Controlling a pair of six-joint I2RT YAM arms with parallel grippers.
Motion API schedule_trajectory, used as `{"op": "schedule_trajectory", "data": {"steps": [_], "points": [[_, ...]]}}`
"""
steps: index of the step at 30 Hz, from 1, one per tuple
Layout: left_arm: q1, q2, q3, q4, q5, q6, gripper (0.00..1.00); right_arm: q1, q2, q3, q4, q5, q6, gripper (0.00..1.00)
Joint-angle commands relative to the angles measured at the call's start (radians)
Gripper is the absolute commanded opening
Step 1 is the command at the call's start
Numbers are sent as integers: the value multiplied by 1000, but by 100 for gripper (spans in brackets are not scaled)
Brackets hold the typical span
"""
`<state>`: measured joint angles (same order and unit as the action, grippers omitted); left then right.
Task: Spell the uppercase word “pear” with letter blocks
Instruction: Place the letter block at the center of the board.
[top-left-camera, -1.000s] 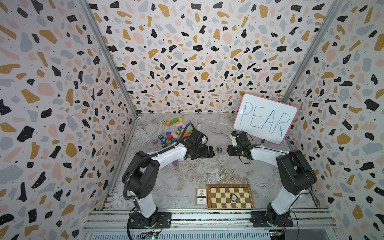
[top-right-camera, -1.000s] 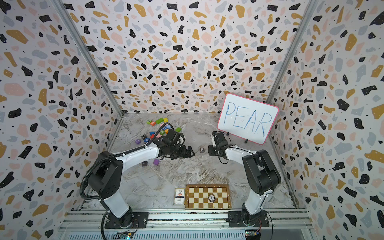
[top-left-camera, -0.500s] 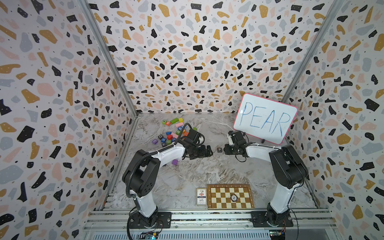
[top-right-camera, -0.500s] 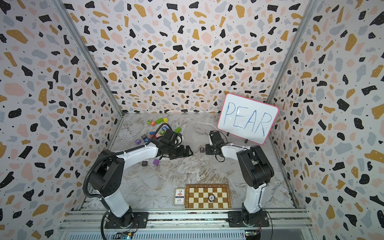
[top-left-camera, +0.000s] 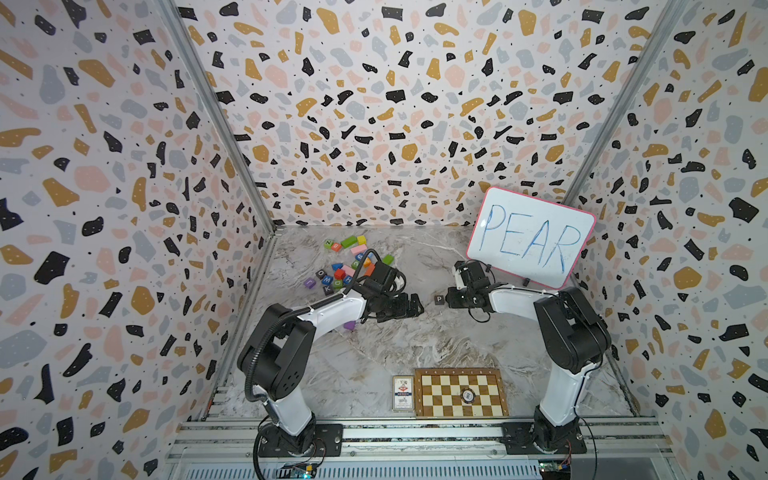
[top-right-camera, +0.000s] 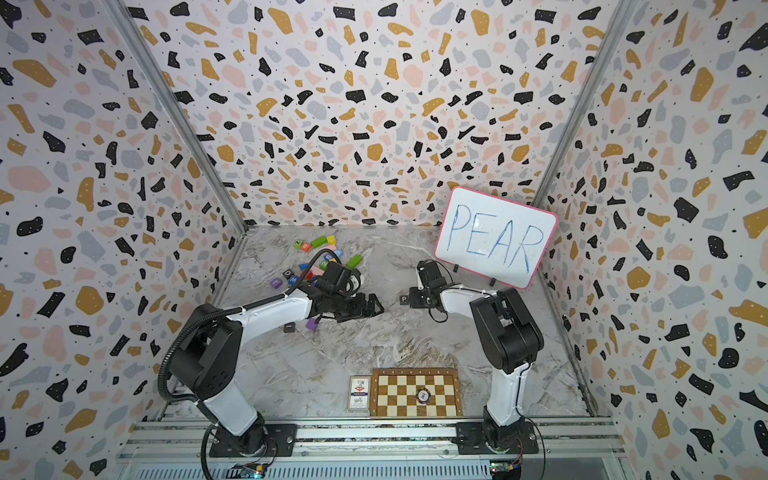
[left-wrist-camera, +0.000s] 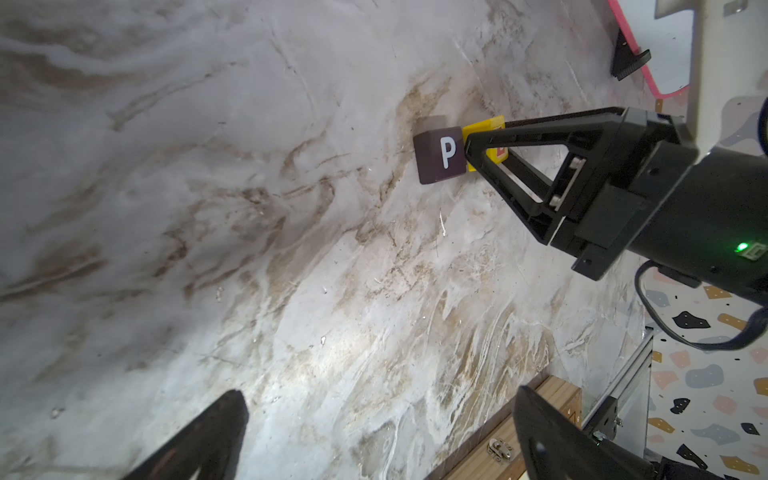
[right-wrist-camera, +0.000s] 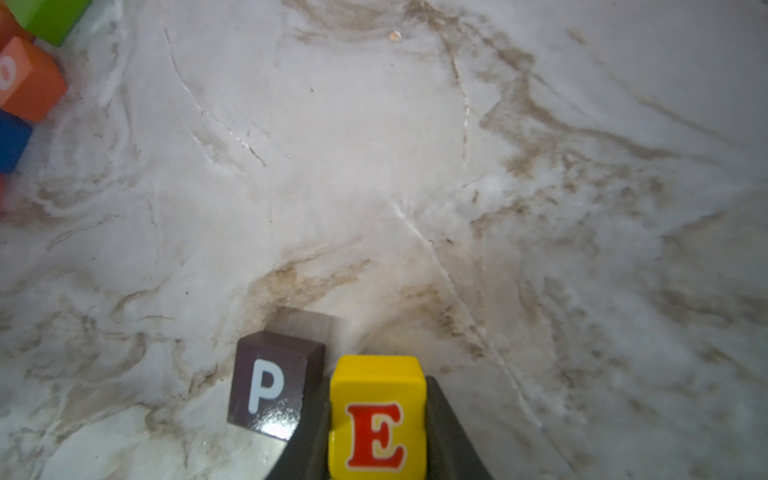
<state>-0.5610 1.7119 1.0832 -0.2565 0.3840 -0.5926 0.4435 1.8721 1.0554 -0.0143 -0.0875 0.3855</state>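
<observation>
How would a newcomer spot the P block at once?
Find the whiteboard reading PEAR; near it the right gripper is shut on the yellow E block. Beside that E, on the marble, sits the P block: a dark cube with a white letter, apart from the colourful pile.

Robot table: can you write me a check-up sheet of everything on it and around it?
Surface: marble tabletop, brown streaks, no spills seen.
Job's things: P block on the table, letter up; E block held close beside it; A and R not made out.
Clutter: pile of coloured blocks at the back; purple cube by the left arm; chessboard with a chip and card box at the front.
Tools: right tool shut on E block; left tool open, empty.
Cables: black cable loops over the left wrist; thin cable hangs under the right wrist.
Surroundings: speckled walls; whiteboard reads PEAR.
</observation>
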Motion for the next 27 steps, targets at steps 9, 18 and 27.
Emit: {"op": "schedule_trajectory", "data": {"steps": [9,18,27], "points": [[6,-34,-12,15,13,-7,99,15,-13,29,-29,48,23,23],[6,-47,-32,26,13,-20,99,29,-14,34,-41,72,32,26],[6,-69,-55,40,12,-30,99,39,-14,32,-37,81,47,36]]}}
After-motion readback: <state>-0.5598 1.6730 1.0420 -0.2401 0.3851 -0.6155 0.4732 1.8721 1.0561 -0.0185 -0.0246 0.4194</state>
